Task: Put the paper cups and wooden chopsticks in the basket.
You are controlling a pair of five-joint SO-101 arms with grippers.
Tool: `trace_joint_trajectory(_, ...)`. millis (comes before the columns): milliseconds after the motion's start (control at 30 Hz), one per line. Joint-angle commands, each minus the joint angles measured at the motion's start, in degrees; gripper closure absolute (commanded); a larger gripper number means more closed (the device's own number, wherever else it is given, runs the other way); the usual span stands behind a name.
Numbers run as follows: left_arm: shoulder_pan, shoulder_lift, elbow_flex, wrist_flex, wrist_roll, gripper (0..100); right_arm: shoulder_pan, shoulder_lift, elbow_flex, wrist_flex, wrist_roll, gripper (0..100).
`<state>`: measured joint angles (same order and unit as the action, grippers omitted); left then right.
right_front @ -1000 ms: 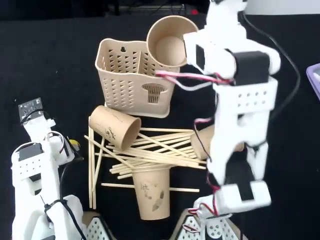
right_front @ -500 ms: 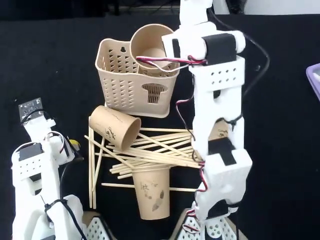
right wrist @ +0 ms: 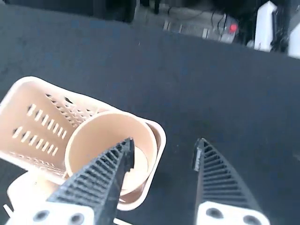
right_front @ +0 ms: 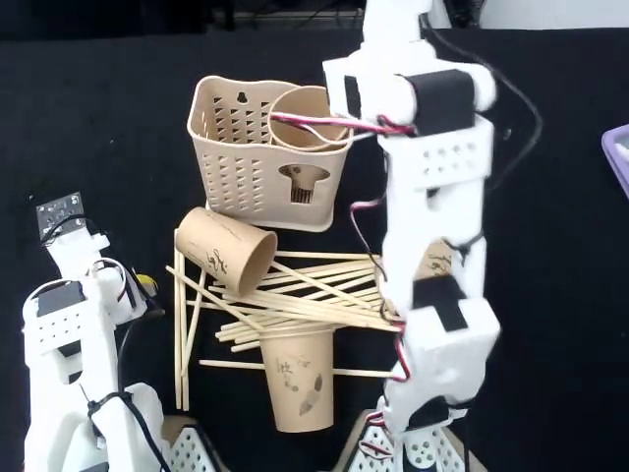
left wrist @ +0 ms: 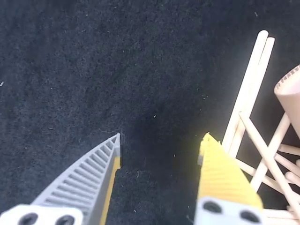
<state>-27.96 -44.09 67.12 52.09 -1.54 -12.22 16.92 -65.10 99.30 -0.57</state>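
I count four paper cups. The first cup [right wrist: 110,150] sits inside the single basket [right wrist: 33,122], directly under my right gripper [right wrist: 164,143]. That gripper's jaws stand apart and hold nothing: one finger hangs over the cup's open mouth, the other outside the basket's rim, over the black table [right_front: 98,98].

In the high view the same first cup [right_front: 310,116] fills the basket [right_front: 241,167] at the corner nearest my right arm [right_front: 432,197]. The second cup [right_front: 228,251] lies on its side just beside the basket, towards my left arm [right_front: 69,315]. The third cup [right_front: 298,379] is close to the arm bases, with sticks across its wide end. The fourth cup [right_front: 432,264] is mostly hidden behind my right arm.

The wooden chopsticks [right_front: 295,300] lie in one crossed heap between the second, third and fourth cups; they overlap too much for a firm count, though I would say more than ten.

My left gripper [left wrist: 161,137] is also spread and empty, over bare table, with a few chopsticks [left wrist: 248,89] just beside its yellow finger.
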Motion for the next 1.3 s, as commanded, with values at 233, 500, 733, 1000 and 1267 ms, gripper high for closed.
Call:
trace_joint_trajectory(233, 0.0, -1.3, -0.4, -0.7, 0.7, 73, 1.9, -36.1, 35.9, 1.7, 9.8, 78.0)
trace_joint_trajectory(500, 0.0, -1.3, -0.4, -0.7, 0.7, 73, 5.3, -66.1, 84.3, -5.8, 23.0, 78.0)
trace_joint_trajectory(733, 0.0, -1.3, -0.4, -0.7, 0.7, 73, 25.9, -74.1, 115.2, -28.6, 32.8, 77.9)
trace_joint_trajectory(1000, 0.0, -1.3, -0.4, -0.8, 0.7, 73, 29.8, -58.8, 110.8, -29.7, 34.4, 77.5)
trace_joint_trajectory(1267, 0.0, -1.3, 1.0, -3.4, 0.6, 73, 30.3, -35.6, 89.0, -19.4, 32.1, 73.9)
